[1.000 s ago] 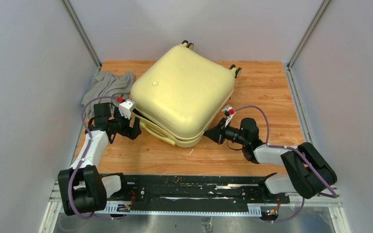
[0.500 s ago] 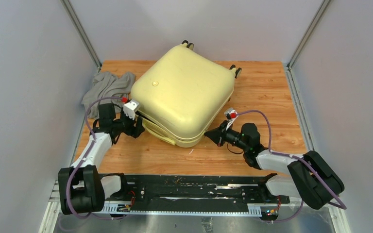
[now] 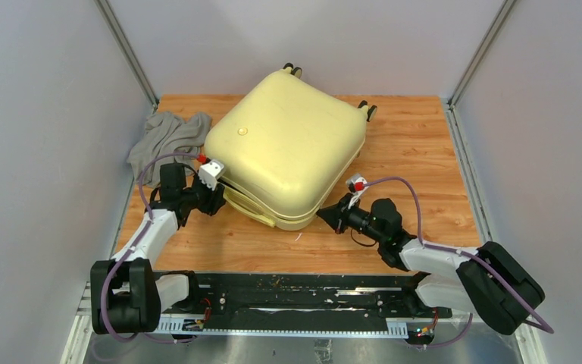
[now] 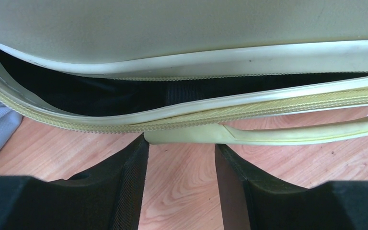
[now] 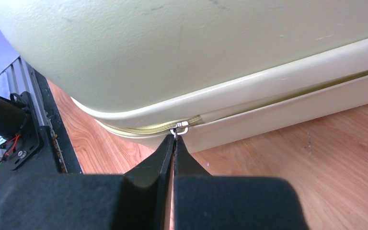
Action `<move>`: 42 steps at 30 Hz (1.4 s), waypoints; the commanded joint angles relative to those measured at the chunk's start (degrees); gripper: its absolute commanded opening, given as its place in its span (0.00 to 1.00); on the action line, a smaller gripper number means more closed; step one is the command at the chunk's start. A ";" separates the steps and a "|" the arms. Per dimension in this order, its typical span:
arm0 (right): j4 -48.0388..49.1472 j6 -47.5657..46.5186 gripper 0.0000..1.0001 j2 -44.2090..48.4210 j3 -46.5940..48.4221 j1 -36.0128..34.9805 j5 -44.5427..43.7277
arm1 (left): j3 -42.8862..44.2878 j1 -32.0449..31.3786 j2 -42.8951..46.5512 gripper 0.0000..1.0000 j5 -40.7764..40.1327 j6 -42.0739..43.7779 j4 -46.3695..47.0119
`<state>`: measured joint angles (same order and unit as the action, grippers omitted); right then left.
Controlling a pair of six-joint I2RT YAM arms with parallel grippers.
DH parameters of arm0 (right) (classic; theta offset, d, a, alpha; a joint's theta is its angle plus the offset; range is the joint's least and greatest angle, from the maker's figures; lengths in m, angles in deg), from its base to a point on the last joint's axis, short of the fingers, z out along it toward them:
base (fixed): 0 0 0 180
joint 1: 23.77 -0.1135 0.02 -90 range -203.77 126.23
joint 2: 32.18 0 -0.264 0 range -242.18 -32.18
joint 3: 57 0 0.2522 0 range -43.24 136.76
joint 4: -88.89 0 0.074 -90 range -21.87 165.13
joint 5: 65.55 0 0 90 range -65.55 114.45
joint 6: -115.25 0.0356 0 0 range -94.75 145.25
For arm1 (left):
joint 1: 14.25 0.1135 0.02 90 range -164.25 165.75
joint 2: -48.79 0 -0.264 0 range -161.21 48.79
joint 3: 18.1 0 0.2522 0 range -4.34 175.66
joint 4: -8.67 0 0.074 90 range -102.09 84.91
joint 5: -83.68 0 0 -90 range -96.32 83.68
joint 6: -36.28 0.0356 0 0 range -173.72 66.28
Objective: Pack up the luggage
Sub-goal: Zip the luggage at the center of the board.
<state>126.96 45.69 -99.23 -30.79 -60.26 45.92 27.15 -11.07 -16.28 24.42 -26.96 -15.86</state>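
Right wrist: my right pincer is clenched on the zip pull, luggage dead ahead.
The seam runs sideways across my tips, so the pull should follow it. The luggage lies flat on the desk. My left pincer is parted, handle just beyond.

Pretty sure I'm parked in a robotics lab test cell, not anybody's home. My wooden counter is boxed in by plain grey panels on aluminium posts. My left arm and right arm are bolted to a black mounting rail at the near edge, with bare wiring and purple cables hanging out in the open.
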 commanded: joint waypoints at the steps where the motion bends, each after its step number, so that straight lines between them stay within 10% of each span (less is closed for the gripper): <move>1: -1.07 -1.27 0.00 1.68 -1.11 -5.97 -3.19 | -1.74 -1.54 0.25 0.50 2.67 0.72 1.99; 23: -8.65 -1.75 0.00 -4.28 9.51 -27.33 -19.56 | -3.83 -4.49 0.62 0.34 4.91 0.96 2.32; 27: -15.81 2.50 0.13 -0.33 9.30 -27.15 -25.51 | -2.51 -4.42 2.04 0.35 5.54 1.12 -0.93; 34: -32.98 13.37 0.52 16.62 5.27 -19.42 -35.96 | 4.98 -3.41 7.38 0.61 6.55 3.33 -13.78; 42: -48.86 25.94 0.50 25.49 7.47 -2.67 -39.39 | 17.81 6.05 7.26 0.84 13.63 4.29 -23.17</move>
<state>90.42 62.90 -73.57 -25.39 -69.57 11.47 39.32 -8.67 -7.96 33.62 -22.87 -34.00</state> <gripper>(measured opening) 0.541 0.827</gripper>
